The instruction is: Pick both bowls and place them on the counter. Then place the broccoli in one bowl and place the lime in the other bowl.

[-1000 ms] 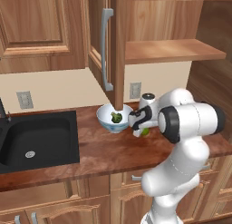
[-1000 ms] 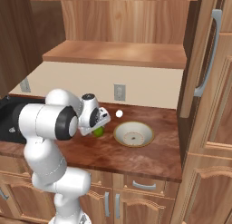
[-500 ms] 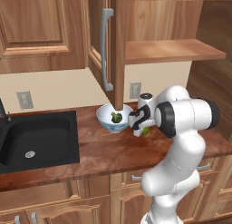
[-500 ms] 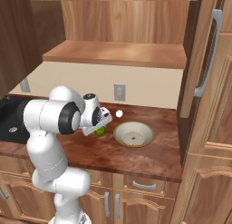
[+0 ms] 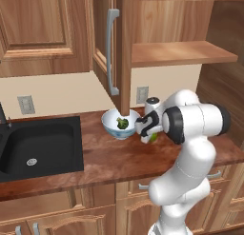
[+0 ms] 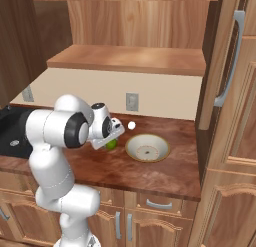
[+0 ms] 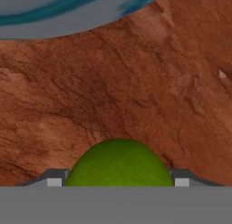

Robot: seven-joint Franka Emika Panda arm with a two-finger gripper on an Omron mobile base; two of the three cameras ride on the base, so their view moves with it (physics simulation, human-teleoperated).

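**A:** Where did you have the gripper (image 7: 118, 182) at that moment?

**B:** You had it low over the counter (image 5: 109, 158), right at the lime (image 7: 118, 164). In the hand view the lime sat between the two finger tips (image 7: 54, 178), its green dome filling the gap from one tip to the other. The tips stood about as wide as the lime itself. Whether they were already pressing on it or only flanking it, you could not tell.

**A:** And the lime, was it lifted?

**B:** You could not tell that either. In the left base view the lime (image 5: 152, 137) showed as a green patch just under the hand, low against the counter. In the right base view it (image 6: 111, 144) was tucked under the hand the same way.

**A:** Where were the bowls?

**B:** The white-and-blue bowl (image 5: 121, 124) stood upright on the counter, near the hand and between it and the black sink (image 5: 40, 146). The broccoli (image 5: 122, 123) lay inside it. In the hand view its blue-banded wall (image 7: 68, 12) ran along the top edge. The beige bowl (image 6: 147, 148) stood on the counter on the other side of the hand, apart from the lime and with nothing in it.

**A:** Anything else nearby?

**B:** A small white sphere (image 6: 131, 125) rested on the counter, behind the beige bowl towards the wall. Above, you had the cabinet door (image 5: 114, 48) standing open.
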